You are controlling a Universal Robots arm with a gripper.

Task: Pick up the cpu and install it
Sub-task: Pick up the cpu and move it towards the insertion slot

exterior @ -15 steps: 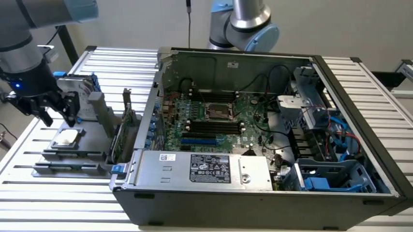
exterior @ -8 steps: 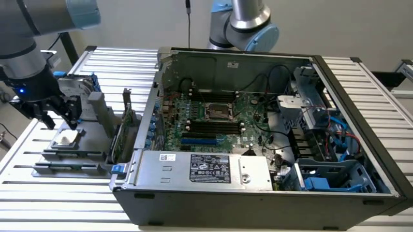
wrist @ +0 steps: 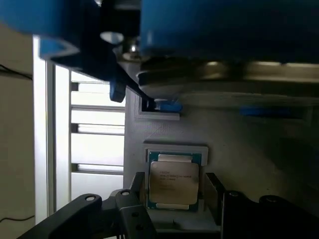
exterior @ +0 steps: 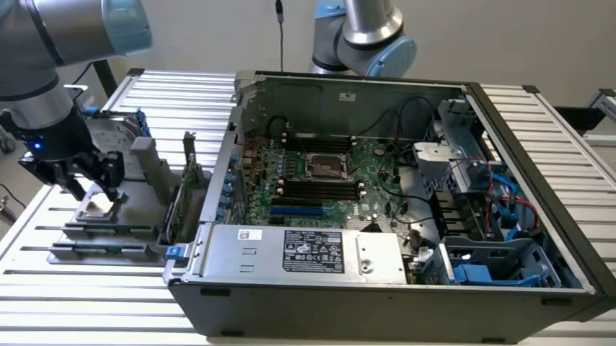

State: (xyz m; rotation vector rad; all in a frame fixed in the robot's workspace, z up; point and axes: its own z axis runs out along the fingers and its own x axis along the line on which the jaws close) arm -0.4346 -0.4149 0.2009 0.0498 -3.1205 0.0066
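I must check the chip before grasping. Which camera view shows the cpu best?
The wrist view: the cpu faces the camera, its metal top and printed marking plain, between the open jaws. The exterior view gives it as a small pale square at the exterior view's left, just below the jaws.

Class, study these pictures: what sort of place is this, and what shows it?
Probably a robotics lab bench for computer assembly: a grey robot arm hovers over a small silvery square cpu, beside an open grey metal computer case with a green motherboard.
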